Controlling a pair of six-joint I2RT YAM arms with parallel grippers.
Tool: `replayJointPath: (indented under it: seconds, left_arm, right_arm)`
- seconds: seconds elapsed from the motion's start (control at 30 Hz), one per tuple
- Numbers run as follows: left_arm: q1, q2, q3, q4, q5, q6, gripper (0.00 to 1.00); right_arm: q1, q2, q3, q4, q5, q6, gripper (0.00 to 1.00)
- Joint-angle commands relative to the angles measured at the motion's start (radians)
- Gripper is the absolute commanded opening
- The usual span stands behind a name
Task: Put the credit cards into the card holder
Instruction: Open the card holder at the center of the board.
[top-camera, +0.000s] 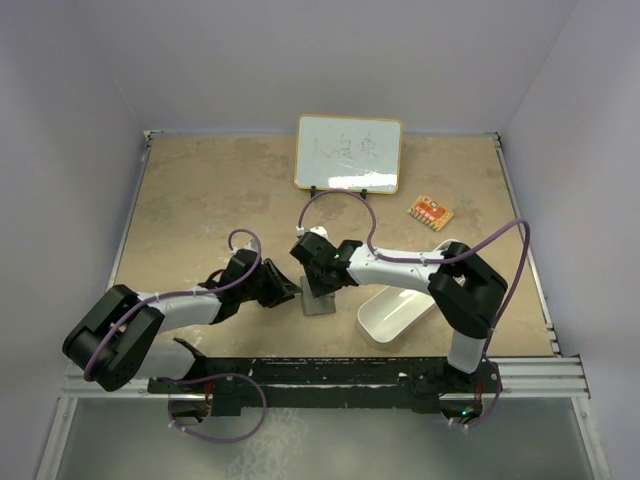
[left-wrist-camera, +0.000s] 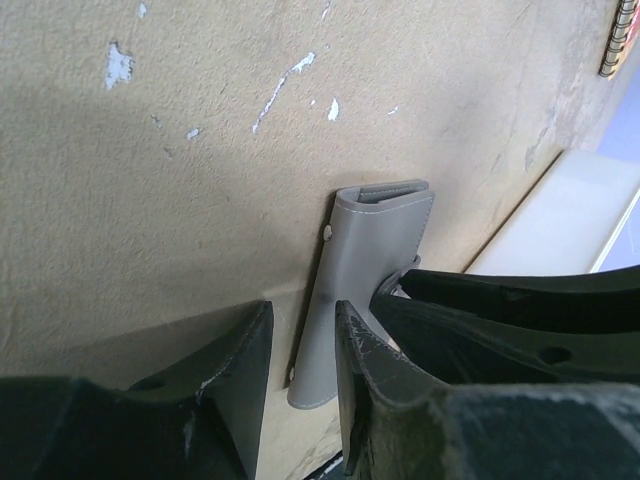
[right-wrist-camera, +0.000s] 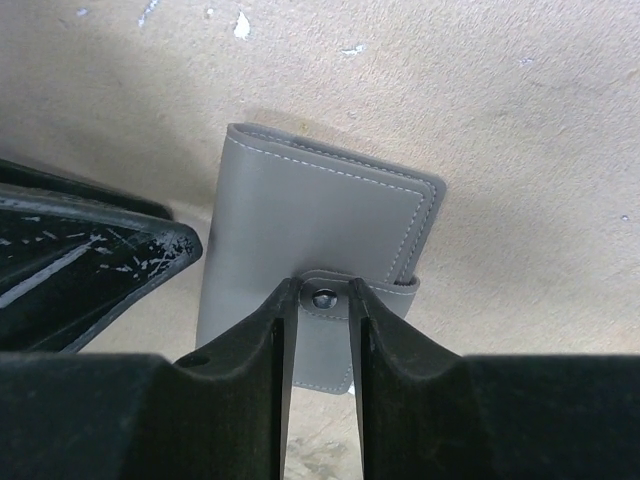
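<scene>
Card holder (right-wrist-camera: 300, 215): lies flat and snapped shut on the table (top-camera: 200, 200), near the middle, right where the two arms' tips meet.
Right gripper (right-wrist-camera: 322, 306): fingers a narrow slot apart, straddling the snap button (right-wrist-camera: 324, 297); I see nothing pinched.
Left gripper (left-wrist-camera: 303, 315): jaws partly spread over one corner of the holder, table showing in the gap, no grip.
Handling: it looks light, thin and soft-skinned, so I'd expect it to slide or flop if tugged from one side. Better to pin the body with one arm and lift the tab's free end with the other.
Notebook and cards: the orange-gold spiral notebook lies well apart, far right; the blue card I cannot find.
Room: the white tray (top-camera: 385, 322) sits near the holder's right edge, the whiteboard (top-camera: 348, 153) stands behind, and bare table stretches left.
</scene>
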Motion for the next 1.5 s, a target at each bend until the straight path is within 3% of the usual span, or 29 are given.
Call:
replayJointPath:
  seconds: [0.0,0.37,0.47,0.7,1.17,1.27,1.47]
  left_arm:
    - [-0.004,0.013,-0.007,0.061,0.015,-0.015,0.29]
    - [-0.005,0.028,-0.003,0.076,0.016,-0.025,0.29]
    - [-0.005,0.026,-0.003,0.076,0.016,-0.027,0.29]
    - [-0.004,0.023,-0.003,0.066,0.011,-0.027,0.29]
    - [-0.005,-0.014,0.005,0.015,-0.020,0.003,0.29]
    - [-0.005,-0.025,0.032,-0.045,-0.028,0.031,0.29]
    - [-0.004,-0.129,0.155,-0.337,-0.158,0.150,0.34]
  right_arm:
    - [0.009,0.028,-0.015,0.007,-0.003,0.012,0.31]
    - [0.031,0.041,-0.022,-0.011,0.019,0.008,0.37]
    - [0.034,0.049,-0.023,-0.027,0.050,0.007,0.29]
    - [0.034,0.015,-0.048,-0.011,0.089,0.003,0.00]
    - [0.034,-0.173,-0.120,0.111,-0.006,0.004,0.00]
    - [0.034,-0.225,-0.137,0.141,-0.020,0.023,0.00]
    - [0.033,-0.333,-0.196,0.241,-0.059,0.074,0.00]
